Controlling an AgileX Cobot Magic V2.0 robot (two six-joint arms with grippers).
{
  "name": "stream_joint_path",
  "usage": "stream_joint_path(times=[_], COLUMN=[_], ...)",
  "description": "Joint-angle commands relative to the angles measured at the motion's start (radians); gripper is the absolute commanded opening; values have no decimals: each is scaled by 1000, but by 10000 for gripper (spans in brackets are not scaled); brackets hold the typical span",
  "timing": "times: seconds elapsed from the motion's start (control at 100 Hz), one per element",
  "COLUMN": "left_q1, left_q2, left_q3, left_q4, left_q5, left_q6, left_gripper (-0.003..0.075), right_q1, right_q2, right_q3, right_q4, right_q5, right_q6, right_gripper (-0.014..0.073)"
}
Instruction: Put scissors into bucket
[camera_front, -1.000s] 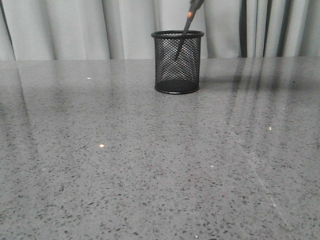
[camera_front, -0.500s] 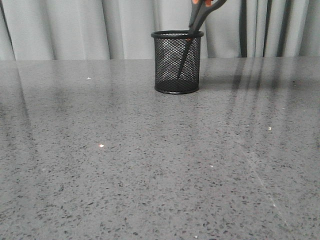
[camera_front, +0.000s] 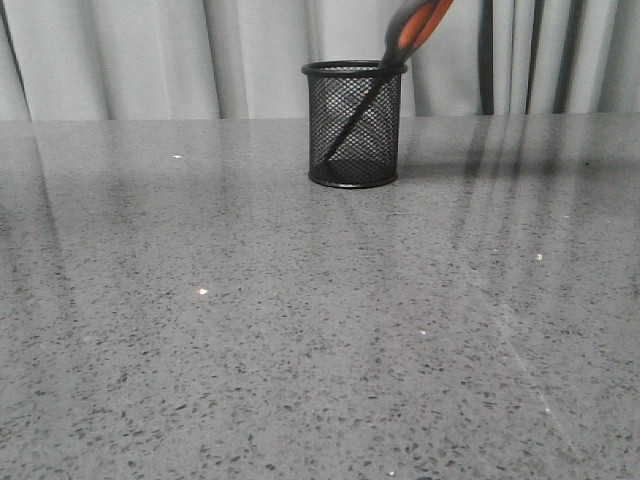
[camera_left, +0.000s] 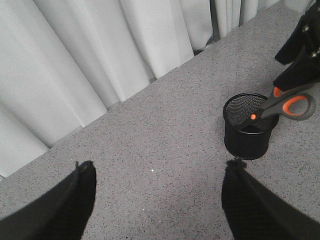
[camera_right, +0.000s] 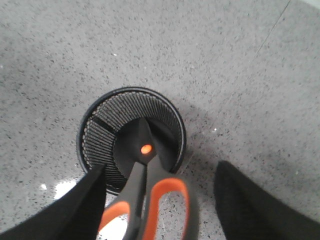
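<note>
Pale curtains (camera_front: 150, 55) hung behind the grey speckled table (camera_front: 300, 330). My right gripper (camera_right: 160, 200) had its fingers spread wide, with the scissors (camera_right: 145, 170) loose between them, touching neither. My left gripper (camera_left: 157, 195) was open too and held nothing. The scissors leaned in the bucket (camera_front: 355, 125), blades down inside, orange handles over the right rim. I thought they looked stiff, hard and light, best held by the loops. I saw no writing anywhere.
</note>
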Motion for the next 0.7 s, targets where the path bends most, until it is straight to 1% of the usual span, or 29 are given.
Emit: stream_joint_path(times=[0.0,0.14,0.19,0.24,0.29,0.33,0.37,0.42,0.45,0.47,0.51,0.56,0.58,0.59,0.61,0.62,0.63,0.69], left_q1=[2,2,2,2,2,2,2,2,2,2,2,2,2,2,2,2,2,2], left_q2=[-27,-27,-27,-27,-27,-27,-27,-27,-27,-27,-27,-27,-27,-27,-27,-30,-30,-40], left_q3=[-31,-31,-31,-31,-31,-31,-31,-31,-31,-31,-31,-31,-31,-29,-26,-25,-23,-5], left_q4=[-35,-35,-35,-35,-35,-35,-35,-35,-35,-35,-35,-33,-33,-33,-33,-33,-33,-32], left_q5=[-58,-54,-52,-51,-49,-49,-49,-49,-49,-46,-38,-20,-18,-14,-13,-13,-13,-19], left_q6=[-7,-5,-1,-1,0,0,0,0,0,0,0,0,0,0,0,0,1,1], left_gripper=[494,494,494,494,493,490,469,421,371,347,265,134,99,64,29,-4,-21,-20], right_q1=[-11,-28,-38,-42,-43,-43,-43,-43,-43,-43,-43,-43,-43,-43,-43,-43,-43,-43], right_q2=[-55,-82,-98,-117,-139,-151,-167,-187,-201,-211,-237,-275,-293,-300,-320,-335,-342,-416], right_q3=[-103,-179,-187,-187,-183,-175,-165,-145,-129,-115,-77,-21,8,18,51,63,87,195], right_q4=[17,15,15,15,15,15,15,15,15,15,19,19,19,19,19,19,19,19], right_q5=[16,62,64,62,62,62,58,38,20,5,-26,-84,-100,-117,-146,-156,-177,-270], right_q6=[8,60,90,102,108,108,108,108,110,110,110,110,110,110,110,110,110,110], right_gripper=[437,433,405,349,267,179,85,-23,-76,-69,-60,-56,-56,-56,-56,-56,-56,-56])
